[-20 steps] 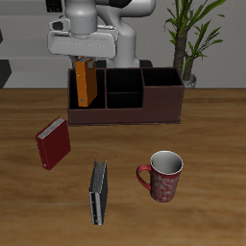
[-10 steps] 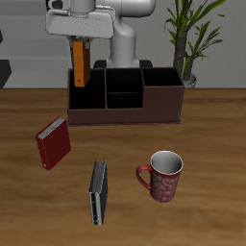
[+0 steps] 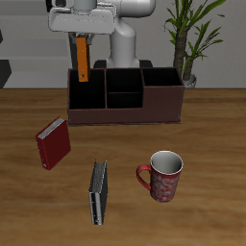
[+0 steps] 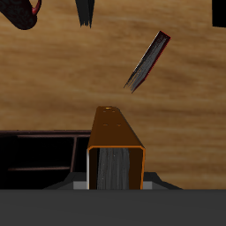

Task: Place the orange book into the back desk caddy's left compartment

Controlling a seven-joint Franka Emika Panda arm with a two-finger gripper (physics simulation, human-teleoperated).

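Gripper (image 3: 83, 36): fingers mostly hidden behind the orange book (image 3: 83, 60) in the exterior view; the wrist view crops them at the frame edge, so contact pads not visible.

Orange book (image 4: 116, 152): near end cut off by the wrist frame edge. Its lower end in the exterior view sits against the back desk caddy (image 3: 135, 108) rim; possibly just above the left compartment (image 3: 87, 93), depth unclear.

Compartment floors dark, unreadable.

Plant (image 3: 188, 34): top cropped.

Red book (image 4: 18, 13): whole in the wrist view, seen edge-on. Mug: only a sliver at the wrist frame's border.
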